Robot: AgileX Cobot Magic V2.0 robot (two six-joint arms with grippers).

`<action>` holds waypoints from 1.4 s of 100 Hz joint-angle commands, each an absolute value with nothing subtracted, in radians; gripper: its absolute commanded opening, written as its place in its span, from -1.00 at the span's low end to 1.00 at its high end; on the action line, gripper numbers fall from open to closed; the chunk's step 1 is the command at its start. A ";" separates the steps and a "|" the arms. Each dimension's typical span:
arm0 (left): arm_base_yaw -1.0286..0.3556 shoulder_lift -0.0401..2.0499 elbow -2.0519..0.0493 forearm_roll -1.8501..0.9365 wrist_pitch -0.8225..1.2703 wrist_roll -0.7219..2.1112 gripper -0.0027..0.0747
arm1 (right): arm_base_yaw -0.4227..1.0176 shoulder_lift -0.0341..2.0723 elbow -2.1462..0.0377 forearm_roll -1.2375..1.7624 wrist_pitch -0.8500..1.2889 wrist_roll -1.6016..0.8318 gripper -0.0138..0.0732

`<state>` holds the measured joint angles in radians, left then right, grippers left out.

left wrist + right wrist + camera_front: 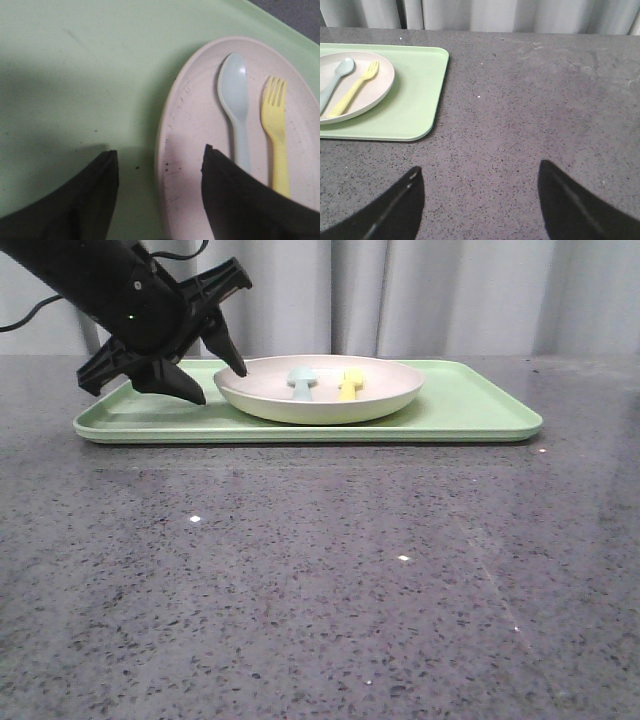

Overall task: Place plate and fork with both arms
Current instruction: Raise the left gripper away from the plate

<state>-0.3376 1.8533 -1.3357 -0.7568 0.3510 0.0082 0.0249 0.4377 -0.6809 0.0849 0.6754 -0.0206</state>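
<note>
Right pincer (477,200) out of the front view, fork (276,135) handle end hidden behind a left pincer finger (240,200), plate (375,92) cut at wrist-view edges

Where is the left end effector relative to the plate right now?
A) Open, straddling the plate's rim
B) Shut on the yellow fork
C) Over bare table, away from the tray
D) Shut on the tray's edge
A: in the left wrist view the left end effector is open, one finger over the plate and the other over the green tray; the fork lies untouched in the plate.
</note>
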 commanded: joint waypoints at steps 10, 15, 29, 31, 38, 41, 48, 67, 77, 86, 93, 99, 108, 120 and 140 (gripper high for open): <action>-0.323 1.723 -1.366 -0.759 0.320 0.000 0.06 | 0.019 0.453 -0.704 0.087 0.597 -0.021 0.45; -0.312 1.693 -1.366 -0.738 0.329 0.000 0.06 | 0.019 0.453 -0.704 0.087 0.597 -0.021 0.45; -0.259 1.616 -1.366 -0.641 0.398 0.000 0.06 | 0.019 0.453 -0.704 0.087 0.597 -0.021 0.45; -0.250 1.605 -1.366 -0.630 0.412 0.000 0.06 | 0.019 0.453 -0.704 0.087 0.597 -0.021 0.45; -0.216 1.569 -1.366 -0.588 0.461 0.000 0.06 | 0.019 0.453 -0.704 0.087 0.597 -0.021 0.45; -0.203 1.554 -1.366 -0.569 0.480 0.000 0.06 | 0.019 0.453 -0.704 0.087 0.597 -0.021 0.45; -0.170 1.517 -1.364 -0.517 0.522 0.000 0.06 | 0.019 0.453 -0.704 0.087 0.597 -0.021 0.45; -0.081 1.376 -1.277 -0.377 0.546 0.000 0.06 | 0.019 0.453 -0.704 0.087 0.597 -0.021 0.45; -0.020 1.285 -1.187 -0.350 0.549 0.000 0.06 | 0.019 0.453 -0.704 0.087 0.597 -0.021 0.45; 0.038 1.192 -1.109 -0.324 0.554 0.000 0.06 | 0.019 0.453 -0.704 0.087 0.597 -0.021 0.45; 0.075 1.118 -1.046 -0.298 0.563 0.000 0.06 | 0.019 0.453 -0.704 0.087 0.597 -0.021 0.45; 0.099 1.058 -0.993 -0.267 0.577 0.000 0.06 | 0.019 0.453 -0.704 0.087 0.598 -0.021 0.45; 0.119 0.967 -0.927 -0.238 0.606 0.000 0.06 | 0.019 0.453 -0.704 0.087 0.598 -0.021 0.45; 0.119 0.856 -0.843 -0.219 0.618 0.000 0.06 | 0.019 0.453 -0.704 0.087 0.598 -0.021 0.45; 0.119 0.687 -0.731 -0.198 0.655 0.000 0.06 | 0.019 0.453 -0.704 0.087 0.613 -0.021 0.45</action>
